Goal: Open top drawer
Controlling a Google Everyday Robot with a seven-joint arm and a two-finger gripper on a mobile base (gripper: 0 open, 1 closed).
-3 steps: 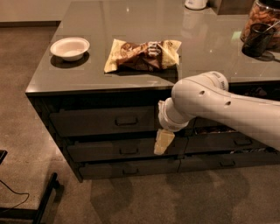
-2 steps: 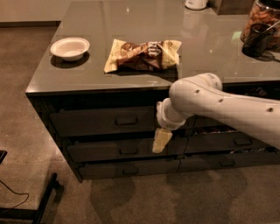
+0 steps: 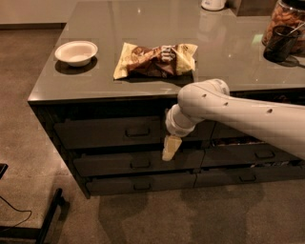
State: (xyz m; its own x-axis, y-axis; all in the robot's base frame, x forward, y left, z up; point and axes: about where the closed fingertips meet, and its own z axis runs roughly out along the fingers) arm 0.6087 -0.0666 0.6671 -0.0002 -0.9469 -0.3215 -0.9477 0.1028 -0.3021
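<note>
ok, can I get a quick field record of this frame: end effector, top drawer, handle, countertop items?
end effector: pointing down in front of the drawers, to the right of the handle and slightly lower
top drawer: looks closed
handle: not touched
countertop: white bowl at left, snack bag in the middle, jar and dark cup at right
task state: drawer not yet opened
</note>
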